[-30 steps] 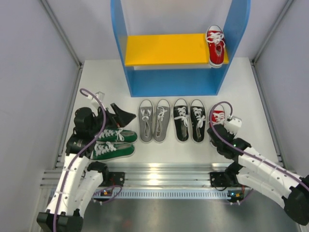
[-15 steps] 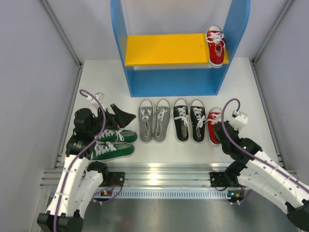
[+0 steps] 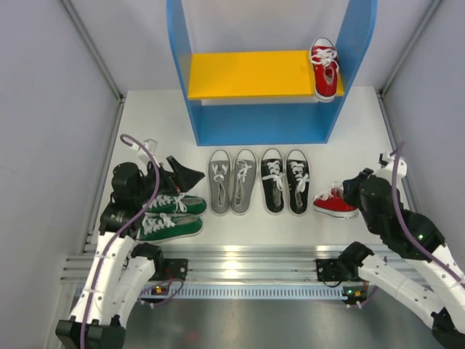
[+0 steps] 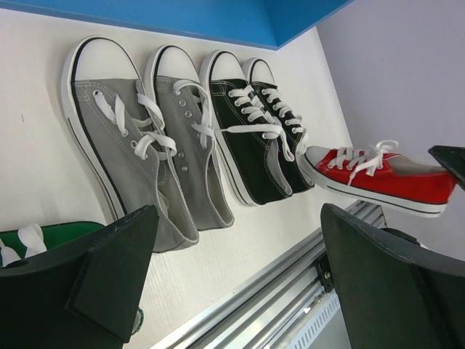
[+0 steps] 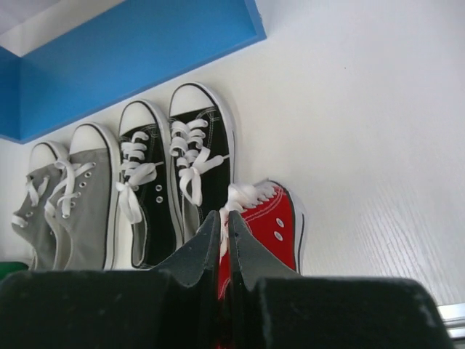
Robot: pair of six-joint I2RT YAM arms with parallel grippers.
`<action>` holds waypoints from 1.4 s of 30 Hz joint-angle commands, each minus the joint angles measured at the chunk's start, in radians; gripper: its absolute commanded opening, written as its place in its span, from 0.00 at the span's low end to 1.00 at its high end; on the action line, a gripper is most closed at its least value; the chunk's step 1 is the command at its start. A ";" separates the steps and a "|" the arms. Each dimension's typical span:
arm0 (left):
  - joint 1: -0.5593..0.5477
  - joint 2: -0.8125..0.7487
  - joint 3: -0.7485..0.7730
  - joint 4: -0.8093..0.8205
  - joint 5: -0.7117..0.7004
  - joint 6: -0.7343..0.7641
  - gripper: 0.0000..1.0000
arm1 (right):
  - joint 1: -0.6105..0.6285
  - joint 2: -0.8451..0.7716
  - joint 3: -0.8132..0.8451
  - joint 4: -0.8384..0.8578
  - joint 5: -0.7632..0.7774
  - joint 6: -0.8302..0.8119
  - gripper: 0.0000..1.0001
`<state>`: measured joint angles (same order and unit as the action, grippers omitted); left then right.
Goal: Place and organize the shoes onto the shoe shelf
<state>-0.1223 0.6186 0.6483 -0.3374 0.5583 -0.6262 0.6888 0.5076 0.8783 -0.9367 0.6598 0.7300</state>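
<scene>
Right side: the right gripper [image 5: 224,234] is pinching the heel collar of a red sneaker [image 3: 336,203]. Its fingers are drawn narrow, with red canvas showing between the two black tips in the right wrist view. This sneaker is pointing toe-left, just beside the heel of the right-hand shoe of the black pair [image 3: 285,180]. It is showing its red side and white sole edge to the overhead camera, so it is rolled off its sole. Whether it is resting on the white table [image 3: 363,123] or hanging just clear of it, I cannot tell.

Left side: the left gripper [image 4: 238,222] is hovering at the left of the table with its fingers [image 4: 109,269] standing wide apart, holding nothing. The green pair [image 3: 171,217] is lying crosswise just beside it, one shoe next to the other, nearer the arm bases.

The grey pair [image 3: 232,180] and the black pair are sitting side by side in one row on the table in front of the shoe shelf [image 3: 178,65] — soles down, toes toward it, laces loose.

The second red sneaker [image 3: 325,69] is sitting on the shelf's yellow middle board [image 3: 247,74], at the far right end beside the blue side panel, toe toward the back.
</scene>
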 commanded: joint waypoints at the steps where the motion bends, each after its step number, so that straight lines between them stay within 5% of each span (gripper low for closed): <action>1: -0.002 0.006 0.017 0.055 -0.005 -0.004 0.99 | 0.018 -0.006 0.118 0.027 -0.009 -0.092 0.00; 14: -0.002 0.012 0.011 0.081 -0.005 -0.013 0.99 | 0.017 0.054 0.185 0.105 0.087 -0.237 0.00; 20: -0.002 0.023 0.005 0.101 0.009 -0.026 0.99 | 0.017 0.106 0.030 0.363 0.231 -0.323 0.00; 29: -0.002 0.006 0.005 0.101 0.006 -0.017 0.99 | -0.113 0.247 -0.004 0.817 0.184 -0.498 0.00; 34: -0.002 -0.033 -0.009 0.098 -0.015 -0.018 0.99 | -0.268 0.236 -0.121 0.756 0.047 -0.393 0.00; 42: -0.002 -0.005 -0.016 0.100 0.005 -0.030 0.99 | -0.272 0.253 -0.337 0.601 -0.064 -0.219 0.00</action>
<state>-0.1223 0.5949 0.6373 -0.2901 0.5522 -0.6521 0.4244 0.7490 0.5564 -0.3443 0.6617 0.4179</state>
